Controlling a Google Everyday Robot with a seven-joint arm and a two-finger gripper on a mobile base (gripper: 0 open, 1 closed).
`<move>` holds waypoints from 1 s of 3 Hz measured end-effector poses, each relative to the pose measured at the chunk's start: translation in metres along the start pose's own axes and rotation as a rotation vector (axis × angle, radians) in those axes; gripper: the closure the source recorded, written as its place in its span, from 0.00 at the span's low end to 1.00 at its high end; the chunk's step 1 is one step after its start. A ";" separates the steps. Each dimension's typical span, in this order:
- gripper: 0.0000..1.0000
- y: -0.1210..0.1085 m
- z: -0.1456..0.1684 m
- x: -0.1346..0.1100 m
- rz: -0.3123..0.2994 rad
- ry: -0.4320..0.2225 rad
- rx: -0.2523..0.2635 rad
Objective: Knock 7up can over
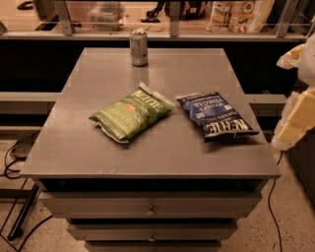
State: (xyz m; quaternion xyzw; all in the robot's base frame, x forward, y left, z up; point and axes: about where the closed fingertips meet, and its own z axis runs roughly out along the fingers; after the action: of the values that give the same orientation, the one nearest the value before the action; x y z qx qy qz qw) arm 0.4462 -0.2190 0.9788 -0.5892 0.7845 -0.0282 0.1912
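Note:
The 7up can [139,47], small and silvery-grey, stands upright near the far edge of the grey table [83,147], left of centre. My gripper [295,120] shows as pale cream shapes at the right edge of the view, beyond the table's right side and far from the can. It touches nothing that I can see.
A green chip bag [132,113] lies in the middle of the table. A dark blue chip bag [215,115] lies to its right, close to the gripper. Drawers [150,211] sit under the tabletop. A shelf with packaged goods [238,15] runs behind the table. Cables lie on the floor.

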 end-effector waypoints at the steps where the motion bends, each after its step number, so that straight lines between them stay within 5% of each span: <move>1: 0.00 -0.023 0.004 -0.007 0.080 -0.165 0.055; 2: 0.00 -0.051 0.008 -0.033 0.145 -0.317 0.111; 3: 0.00 -0.057 0.004 -0.037 0.144 -0.332 0.140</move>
State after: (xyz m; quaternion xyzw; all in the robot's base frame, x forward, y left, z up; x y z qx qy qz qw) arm 0.5085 -0.2006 1.0003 -0.5133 0.7785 0.0286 0.3602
